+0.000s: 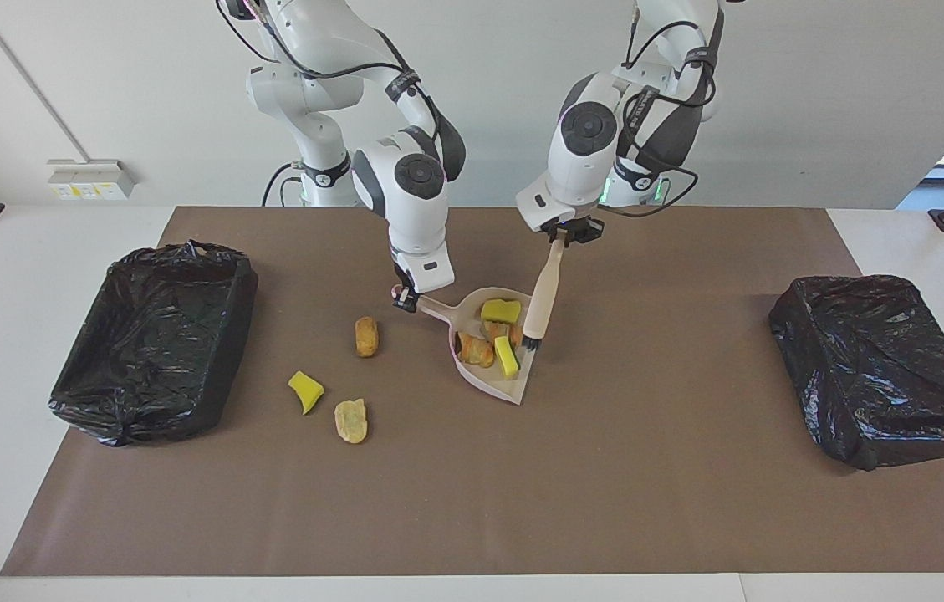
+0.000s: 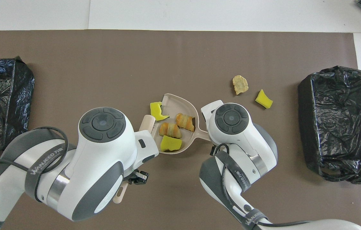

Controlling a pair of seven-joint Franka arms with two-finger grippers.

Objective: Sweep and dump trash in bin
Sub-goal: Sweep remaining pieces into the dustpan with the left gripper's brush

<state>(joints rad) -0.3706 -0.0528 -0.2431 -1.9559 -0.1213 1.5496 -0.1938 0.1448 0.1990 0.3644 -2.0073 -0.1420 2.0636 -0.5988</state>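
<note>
facing view: set high across the table, robots seen at frame top | overhead view: set high above the robots' end, aimed steeply down, arms entering at frame bottom | shared: brown mat (image 1: 472, 485) (image 2: 180, 54), mid-frame dustpan (image 1: 495, 378) (image 2: 177, 102), both bins at the frame sides.

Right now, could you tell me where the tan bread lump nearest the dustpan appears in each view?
Facing view: the bread lump lies beside the dustpan, toward the right arm's end.
Overhead view: not visible; the right arm covers that spot.
Shared landmark: the dustpan.
</note>
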